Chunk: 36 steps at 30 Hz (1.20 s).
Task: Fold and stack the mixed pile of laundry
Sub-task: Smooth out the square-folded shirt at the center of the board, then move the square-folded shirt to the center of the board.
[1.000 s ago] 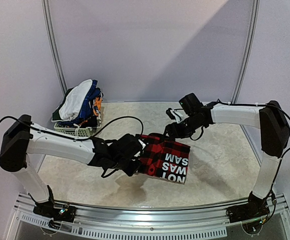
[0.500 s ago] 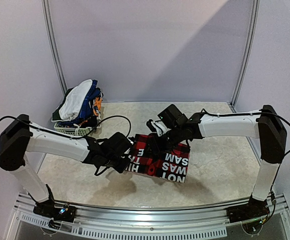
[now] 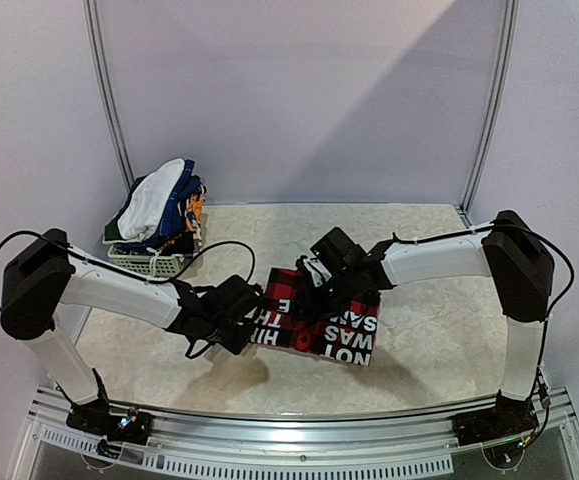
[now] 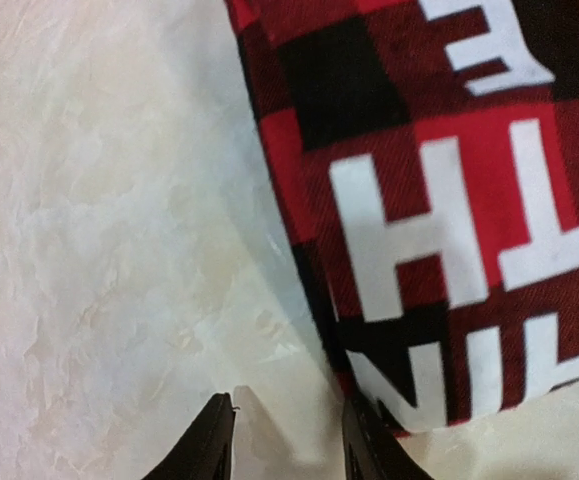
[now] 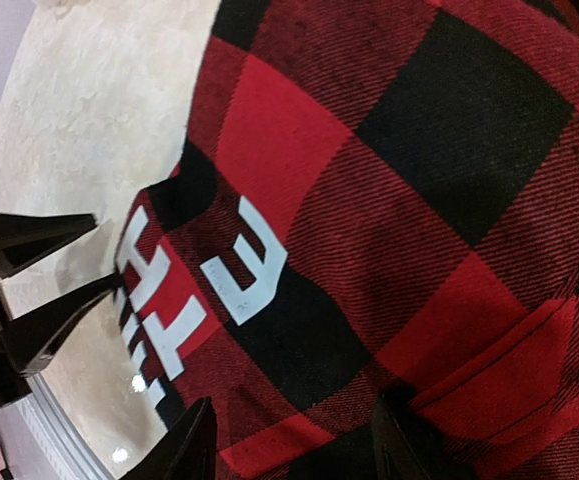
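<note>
Plaid shirt (image 3: 321,322), folded to a rectangle: lying flat at mid-table (image 3: 429,330), running long side left to right, white lettering reading upside down from overhead. Hovering just off its left edge with the left gripper (image 4: 291,440), fingers apart, bare table showing between them, nothing clamped; cloth edge lying just right of the tips. Bearing down on the middle of the cloth with the right gripper (image 5: 294,445), fingers apart with plaid between them; pinching a fold or merely resting, not telling from these views. Judging the coming move as turning on that left end, the left gripper crowding it. Leaving open table near, far and right; keeping the remaining laundry pile (image 3: 159,205) heaped in the basket (image 3: 149,262), well apart at far left.
</note>
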Each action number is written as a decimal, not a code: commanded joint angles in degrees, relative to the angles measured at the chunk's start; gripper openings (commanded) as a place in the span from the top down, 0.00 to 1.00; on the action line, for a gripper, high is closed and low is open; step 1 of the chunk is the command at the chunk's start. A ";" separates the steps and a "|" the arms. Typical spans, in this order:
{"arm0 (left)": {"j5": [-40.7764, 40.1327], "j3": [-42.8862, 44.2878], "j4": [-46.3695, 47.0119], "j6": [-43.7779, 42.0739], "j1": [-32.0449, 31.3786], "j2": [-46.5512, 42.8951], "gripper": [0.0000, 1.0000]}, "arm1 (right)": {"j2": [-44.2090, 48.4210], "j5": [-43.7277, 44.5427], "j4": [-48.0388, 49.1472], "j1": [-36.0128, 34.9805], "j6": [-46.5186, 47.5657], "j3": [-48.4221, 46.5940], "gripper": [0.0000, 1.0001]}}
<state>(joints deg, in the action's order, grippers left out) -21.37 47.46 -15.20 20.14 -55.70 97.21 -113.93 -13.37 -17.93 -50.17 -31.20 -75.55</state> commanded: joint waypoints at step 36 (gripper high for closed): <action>-4.54 0.27 4.24 -0.97 -0.49 -8.97 0.01 | 2.49 9.74 -4.54 -0.88 -4.40 7.07 0.39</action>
<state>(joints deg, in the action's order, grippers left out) -24.69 48.23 -12.64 19.68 -56.84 88.58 -109.43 -6.68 -20.05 -52.01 -34.79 -70.72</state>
